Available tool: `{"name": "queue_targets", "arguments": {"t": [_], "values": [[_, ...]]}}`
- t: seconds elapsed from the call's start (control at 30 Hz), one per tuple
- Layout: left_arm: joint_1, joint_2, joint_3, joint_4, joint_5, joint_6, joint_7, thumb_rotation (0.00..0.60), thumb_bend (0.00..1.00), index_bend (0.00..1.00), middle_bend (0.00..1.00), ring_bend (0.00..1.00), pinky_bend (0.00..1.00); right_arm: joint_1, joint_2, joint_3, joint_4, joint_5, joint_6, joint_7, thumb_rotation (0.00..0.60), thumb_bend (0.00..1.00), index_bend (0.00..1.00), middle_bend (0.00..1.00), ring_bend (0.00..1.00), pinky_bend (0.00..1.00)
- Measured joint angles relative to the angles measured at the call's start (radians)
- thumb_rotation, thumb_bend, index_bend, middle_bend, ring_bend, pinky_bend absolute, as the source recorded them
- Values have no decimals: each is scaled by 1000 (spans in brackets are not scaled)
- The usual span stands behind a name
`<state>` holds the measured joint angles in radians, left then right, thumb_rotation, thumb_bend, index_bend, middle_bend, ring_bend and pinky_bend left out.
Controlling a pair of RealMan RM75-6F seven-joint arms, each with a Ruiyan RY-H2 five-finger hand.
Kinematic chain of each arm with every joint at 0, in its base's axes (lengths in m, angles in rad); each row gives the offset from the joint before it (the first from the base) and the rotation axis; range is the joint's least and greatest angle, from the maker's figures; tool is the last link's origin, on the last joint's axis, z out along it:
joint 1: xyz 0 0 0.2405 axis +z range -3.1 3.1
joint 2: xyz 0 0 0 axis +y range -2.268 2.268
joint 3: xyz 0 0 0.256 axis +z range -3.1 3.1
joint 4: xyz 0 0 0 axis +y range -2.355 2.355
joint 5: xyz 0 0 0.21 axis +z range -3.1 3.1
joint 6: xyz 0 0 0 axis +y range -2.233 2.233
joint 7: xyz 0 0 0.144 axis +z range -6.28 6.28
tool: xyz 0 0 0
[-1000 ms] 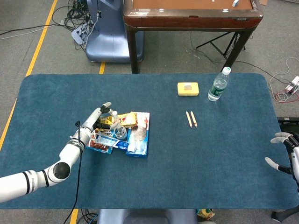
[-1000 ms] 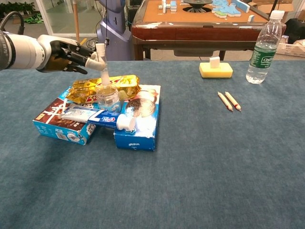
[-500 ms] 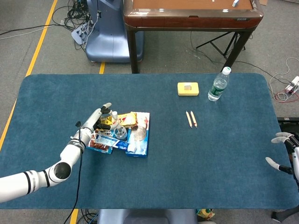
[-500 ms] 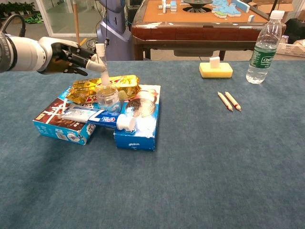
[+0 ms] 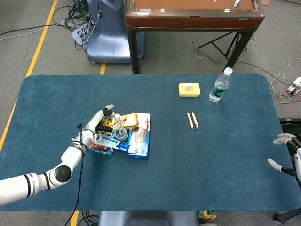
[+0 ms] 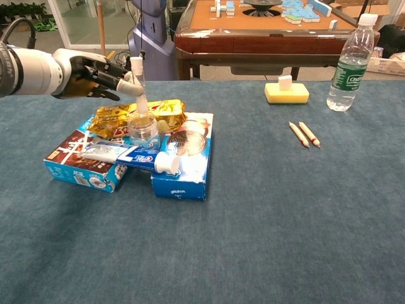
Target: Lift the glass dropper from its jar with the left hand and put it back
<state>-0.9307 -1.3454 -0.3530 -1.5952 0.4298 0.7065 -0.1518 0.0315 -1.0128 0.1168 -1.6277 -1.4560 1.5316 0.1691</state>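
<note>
- Left robot hand [image 6: 95, 73]: your fingertips pinch the upper end of the glass dropper [image 6: 138, 85]; the other fingers are stretched out, clear of it. In the head view the same robot hand [image 5: 102, 118] sits at the left edge of the clutter.
- Glass dropper: near upright, slightly tilted, its top at your fingers and its lower end at the mouth of the jar [image 6: 143, 128]. Whether the tip is inside the jar or just above the rim, you cannot tell from these views.
- Jar: small, clear, standing on the pile of packets, between the yellow snack bag [image 6: 136, 116] and the blue box [image 6: 183, 161].
- Right robot hand [image 5: 286, 155]: at the far right edge of the counter [image 5: 188, 155], fingers spread, holding nothing, well apart from the work.
- Step, as I judge it: you are in the lift-and-return phase, dropper at the jar mouth.
- Next move calls for keeping the dropper vertical and centred over the opening. Mind the rim, since the jar sits on uneven packets and may tip under a sideways nudge.
</note>
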Motion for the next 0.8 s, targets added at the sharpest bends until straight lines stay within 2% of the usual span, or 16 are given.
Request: {"name": "queue_targets", "arguments": {"t": [0.33, 0.8], "values": [[22, 49, -27, -91, 34, 36, -12, 600, 280, 535, 0, 0, 13, -1, 0, -3, -4, -9, 5, -1, 600, 68, 435, 324, 206, 290], [70, 184, -79, -278, 103, 123, -15, 600, 280, 536, 0, 0, 13, -2, -2, -7, -12, -21, 10, -9, 600, 68, 436, 324, 206, 290]]}}
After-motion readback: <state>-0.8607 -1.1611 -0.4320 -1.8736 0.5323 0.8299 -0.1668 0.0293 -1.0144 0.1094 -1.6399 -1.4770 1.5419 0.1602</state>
